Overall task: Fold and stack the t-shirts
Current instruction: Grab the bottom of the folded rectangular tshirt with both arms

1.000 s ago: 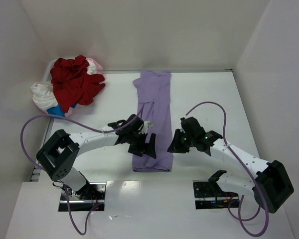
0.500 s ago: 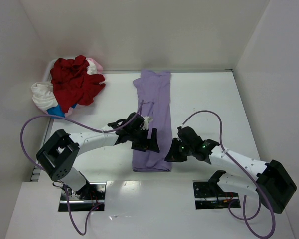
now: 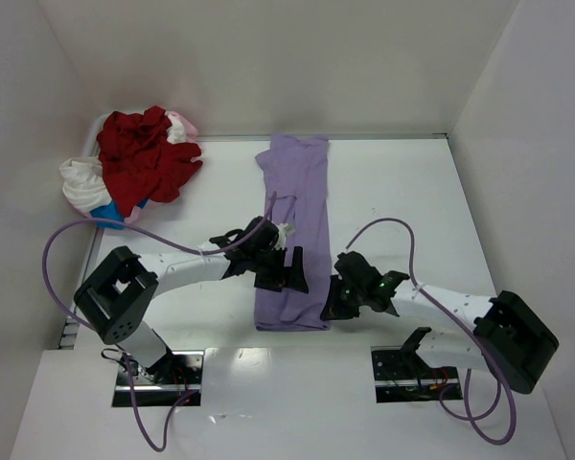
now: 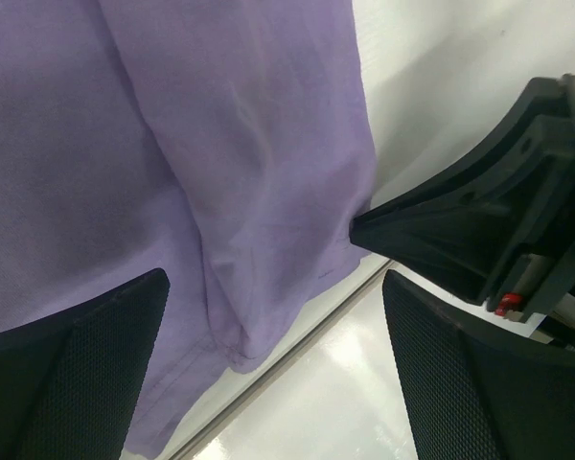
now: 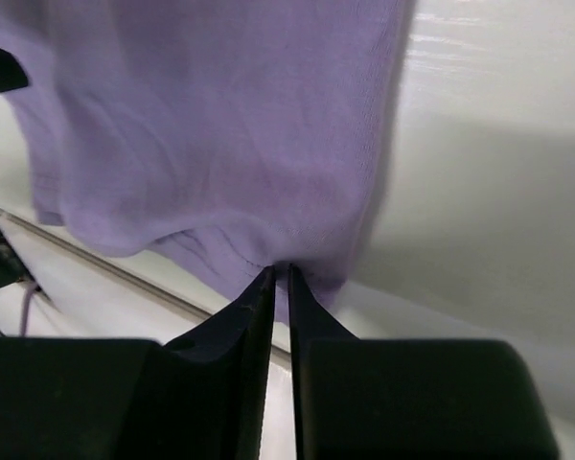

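The lavender t-shirt [image 3: 295, 201] lies as a long narrow strip down the middle of the table, also filling the left wrist view [image 4: 172, 144] and the right wrist view [image 5: 220, 115]. My left gripper [image 3: 286, 273] hovers wide open over its near left part, nothing between the fingers [image 4: 278, 374]. At the shirt's near right corner my right gripper [image 3: 328, 305] has its fingers almost together, with the hem bunched between the tips [image 5: 280, 273]. A bright red t-shirt [image 3: 144, 158], a white one [image 3: 81, 182] and a pale pink one [image 3: 182, 125] sit crumpled in a heap at the far left.
A bit of blue cloth [image 3: 110, 211] pokes out under the heap. White walls close the table at the back and right. A seam to a glossy near board [image 4: 297, 335] runs just below the shirt's hem. The right gripper's black body [image 4: 479, 220] is close beside my left fingers.
The right gripper has slid toward the near left onto the shirt's near right corner and narrowed onto the hem. The left gripper has shifted slightly and stays open.
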`<action>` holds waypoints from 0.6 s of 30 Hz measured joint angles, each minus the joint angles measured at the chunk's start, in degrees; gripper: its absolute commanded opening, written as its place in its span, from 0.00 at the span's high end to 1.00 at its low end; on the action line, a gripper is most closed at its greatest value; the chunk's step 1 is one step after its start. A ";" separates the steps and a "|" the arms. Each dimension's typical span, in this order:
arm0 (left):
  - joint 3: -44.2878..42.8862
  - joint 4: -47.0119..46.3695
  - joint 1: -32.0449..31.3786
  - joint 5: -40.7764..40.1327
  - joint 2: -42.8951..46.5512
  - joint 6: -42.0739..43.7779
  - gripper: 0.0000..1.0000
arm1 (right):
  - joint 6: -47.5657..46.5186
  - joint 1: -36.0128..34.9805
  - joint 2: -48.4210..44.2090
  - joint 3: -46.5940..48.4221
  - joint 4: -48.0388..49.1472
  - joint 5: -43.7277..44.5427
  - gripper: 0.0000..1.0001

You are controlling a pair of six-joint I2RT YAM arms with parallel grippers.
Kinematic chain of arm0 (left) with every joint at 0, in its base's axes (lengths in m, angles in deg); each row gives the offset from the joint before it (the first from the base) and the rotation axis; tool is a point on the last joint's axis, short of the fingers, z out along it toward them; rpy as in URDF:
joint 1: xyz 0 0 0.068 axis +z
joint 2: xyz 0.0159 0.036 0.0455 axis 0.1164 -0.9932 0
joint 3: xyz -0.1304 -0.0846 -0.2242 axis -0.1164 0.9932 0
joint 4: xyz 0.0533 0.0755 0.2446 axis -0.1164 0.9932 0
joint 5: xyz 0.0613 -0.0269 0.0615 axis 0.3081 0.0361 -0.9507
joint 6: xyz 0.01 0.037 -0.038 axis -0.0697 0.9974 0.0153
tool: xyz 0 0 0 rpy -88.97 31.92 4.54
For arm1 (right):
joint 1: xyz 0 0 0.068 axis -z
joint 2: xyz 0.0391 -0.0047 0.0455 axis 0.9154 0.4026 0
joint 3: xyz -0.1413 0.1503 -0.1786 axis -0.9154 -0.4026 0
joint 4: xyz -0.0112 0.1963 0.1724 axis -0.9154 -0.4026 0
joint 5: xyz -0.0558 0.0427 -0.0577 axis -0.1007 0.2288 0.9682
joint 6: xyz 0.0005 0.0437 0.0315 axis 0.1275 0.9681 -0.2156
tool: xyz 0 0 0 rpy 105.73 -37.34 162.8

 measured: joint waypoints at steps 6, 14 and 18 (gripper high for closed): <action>-0.94 0.07 0.00 -0.07 -0.85 0.17 0.00 | -2.10 -1.31 5.25 1.49 0.81 -0.20 0.97; -2.91 1.44 0.00 -1.68 -2.45 0.42 0.00 | -4.72 -1.95 5.05 2.47 -1.77 -0.04 1.00; -4.07 2.51 0.00 -3.10 -3.87 0.55 0.00 | -4.07 -3.91 3.21 2.49 -4.90 -0.24 1.00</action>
